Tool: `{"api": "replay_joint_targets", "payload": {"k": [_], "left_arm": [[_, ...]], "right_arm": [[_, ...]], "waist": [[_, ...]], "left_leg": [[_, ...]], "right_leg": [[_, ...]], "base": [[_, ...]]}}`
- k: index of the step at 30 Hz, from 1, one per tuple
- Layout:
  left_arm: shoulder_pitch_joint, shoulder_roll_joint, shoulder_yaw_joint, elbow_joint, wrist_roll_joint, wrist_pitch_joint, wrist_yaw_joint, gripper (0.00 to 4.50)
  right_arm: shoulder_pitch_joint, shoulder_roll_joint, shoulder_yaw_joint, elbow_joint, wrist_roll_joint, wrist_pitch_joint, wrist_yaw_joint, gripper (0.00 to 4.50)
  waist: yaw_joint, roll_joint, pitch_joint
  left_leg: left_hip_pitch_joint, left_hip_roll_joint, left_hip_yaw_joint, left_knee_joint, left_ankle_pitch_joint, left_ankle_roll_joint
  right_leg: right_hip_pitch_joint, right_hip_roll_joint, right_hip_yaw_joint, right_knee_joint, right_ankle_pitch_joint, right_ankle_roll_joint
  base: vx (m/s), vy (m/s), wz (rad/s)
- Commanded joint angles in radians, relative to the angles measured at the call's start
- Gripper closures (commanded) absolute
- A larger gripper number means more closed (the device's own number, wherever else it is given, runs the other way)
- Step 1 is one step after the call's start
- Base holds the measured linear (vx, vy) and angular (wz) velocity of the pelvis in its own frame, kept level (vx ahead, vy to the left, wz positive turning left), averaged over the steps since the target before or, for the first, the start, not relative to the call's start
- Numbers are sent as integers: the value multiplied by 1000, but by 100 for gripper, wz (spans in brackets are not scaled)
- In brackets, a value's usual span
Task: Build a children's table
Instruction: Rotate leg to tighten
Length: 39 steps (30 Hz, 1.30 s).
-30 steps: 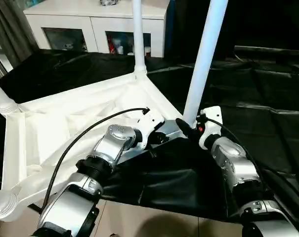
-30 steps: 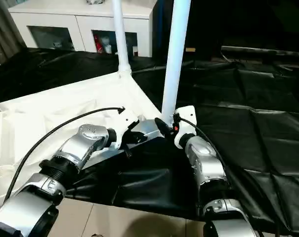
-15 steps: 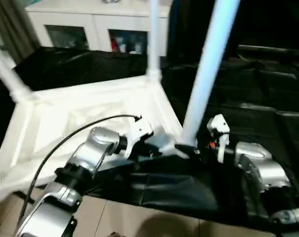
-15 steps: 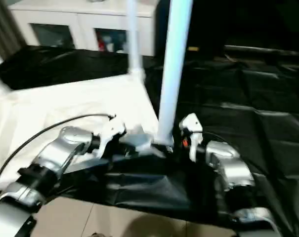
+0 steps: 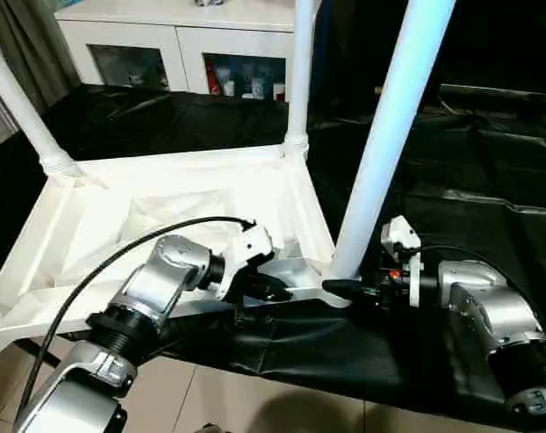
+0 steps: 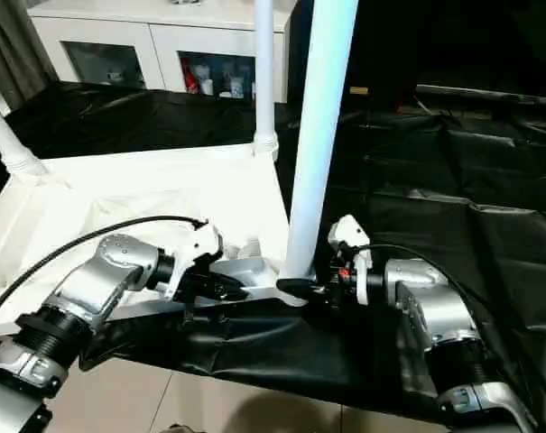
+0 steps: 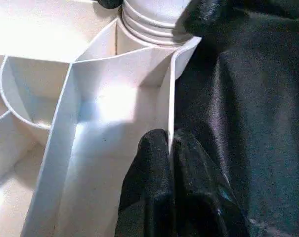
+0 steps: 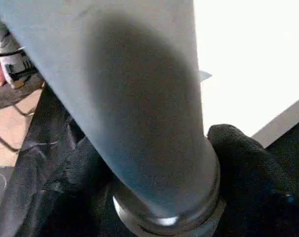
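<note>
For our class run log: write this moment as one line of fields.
left gripper: shut on table top's rim | right gripper: around near leg's base | three legs upright in sockets

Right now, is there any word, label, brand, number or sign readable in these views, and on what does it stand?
None can be read.
Table top and near leg: plain white, no print.
Items behind the cabinet's glass doors: coloured packaging, too small to read.
Right end effector: a small red mark on its housing, no legible text.
</note>
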Motion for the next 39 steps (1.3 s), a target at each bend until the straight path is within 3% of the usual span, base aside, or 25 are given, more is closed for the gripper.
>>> {"api": "replay_joint_targets", "payload": {"k": [1,3,4,6,9,11,13,16,19,21,25,29,34,39], "left_arm": [[-26,-45,38,8,-6,-35,89,450],[-53,-77,60,56,6,-48,174,450],[-65,-90,68,78,12,-51,211,450],[-87,-115,80,117,21,-51,271,450],[-140,-169,109,211,34,-57,405,450],[-184,-216,134,290,39,-69,508,450],[-197,-234,137,311,39,-76,522,450],[-206,-246,132,330,44,-89,511,450],[-207,-245,128,335,42,-96,496,450],[-199,-231,120,323,39,-102,457,450],[-156,-186,79,257,29,-108,298,450],[-110,-135,55,174,8,-84,186,450],[-32,-34,-3,34,-15,-42,3,450],[-14,-15,2,0,-17,-21,-21,450]], "right_arm": [[9,49,16,32,-35,-30,-91,172],[-19,94,5,121,-105,-91,-264,177],[-30,112,-1,155,-128,-111,-331,177],[-42,149,-17,193,-142,-115,-434,179],[-60,229,-49,235,-133,-91,-579,184],[-81,306,-58,280,-150,-102,-709,184],[-91,339,-48,295,-164,-111,-742,185],[-103,377,-25,306,-171,-142,-731,185],[-107,385,-32,300,-143,-150,-694,115],[-109,368,-46,280,-115,-139,-636,98],[-92,285,-18,217,-103,-143,-483,70],[-54,168,7,130,-61,-108,-281,70],[0,25,16,46,-37,-83,-72,70],[14,-16,18,18,-24,-56,-12,70]], "waist": [[-3,-14,-66],[-4,-16,-65],[-15,-14,-60],[-18,-16,-61],[-24,-16,-61],[-27,-7,-61],[-27,-10,-63],[-26,-7,-65],[-26,-5,-65],[-26,-3,-64],[-26,-7,-65],[-23,-8,-69],[-10,-9,-69],[-1,-8,-62]], "left_leg": [[17,44,-23,-67,-188,67],[18,42,-24,-69,-196,60],[21,39,-26,-72,-234,34],[23,37,-26,-71,-239,24],[24,35,-26,-72,-245,28],[25,35,-27,-73,-246,23],[22,34,-28,-74,-247,23],[18,34,-28,-73,-235,42],[18,35,-27,-72,-236,56],[18,35,-27,-73,-248,60],[15,37,-29,-74,-242,68],[11,41,-26,-69,-185,100],[11,46,-21,-64,-165,119],[22,49,-21,-72,-221,80]], "right_leg": [[46,-70,44,-80,-214,-236],[50,-70,43,-82,-235,-229],[43,-71,41,-90,-313,-214],[43,-73,43,-96,-356,-190],[41,-68,44,-98,-350,-184],[37,-68,44,-98,-331,-189],[42,-70,43,-97,-322,-191],[47,-72,43,-95,-289,-196],[47,-71,42,-95,-288,-197],[47,-71,42,-97,-304,-195],[51,-71,42,-96,-303,-191],[54,-69,42,-80,-180,-237],[53,-68,42,-73,-144,-255],[45,-68,44,-85,-259,-235]], "base": [[0,0,0],[0,0,0],[0,0,0],[0,0,0],[0,0,0],[0,0,0],[0,0,0],[0,0,0],[0,0,0],[0,0,0],[0,0,0],[0,0,0],[0,0,0],[0,0,0]]}}
